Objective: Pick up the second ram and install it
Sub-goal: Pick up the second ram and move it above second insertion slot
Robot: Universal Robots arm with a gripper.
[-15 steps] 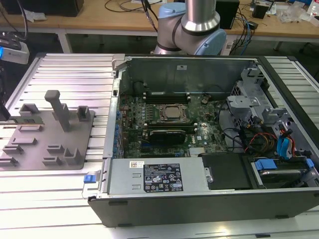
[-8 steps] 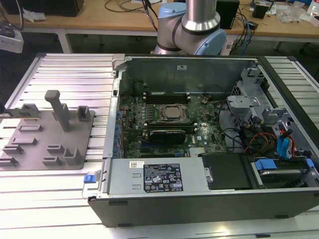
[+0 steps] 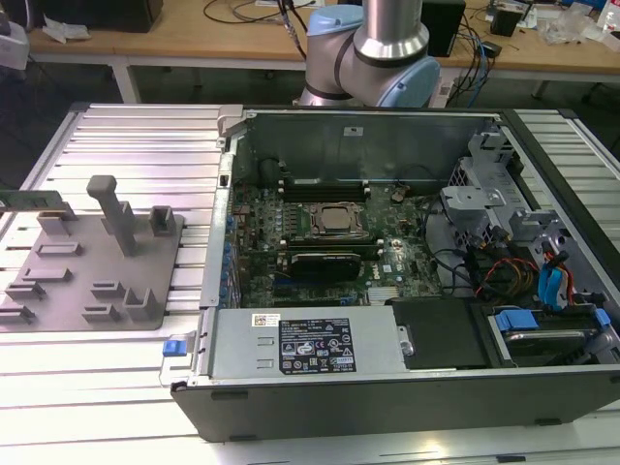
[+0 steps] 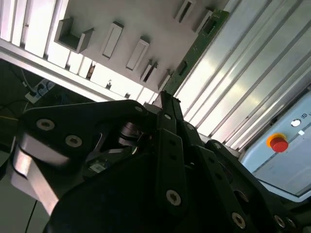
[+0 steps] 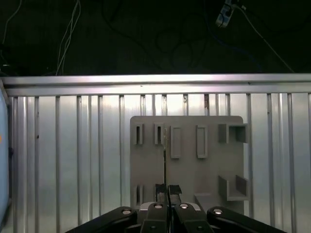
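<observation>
- Your tool point(image 5: 167, 190) is pinched shut on the second ram point(image 5: 165, 155). That is a long, thin, flat green board stick with a white label.
- In the exterior view the stick point(image 3: 34, 201) is far out at 9 o'clock. It is over the 10 o'clock corner of the flat grey plastic holder plate point(image 3: 87, 276). It is free of its slot.
- The open grey metal computer case point(image 3: 387, 126) sits at 3 o'clock from that plate. Both rest on the ribbed silver metal bench point(image 3: 126, 136).
- I think the stick is light and stiff, but it could snap or chip.
- You should pinch its two flat sides, gently but firmly. Keep it straight so it does not tip or bend.
</observation>
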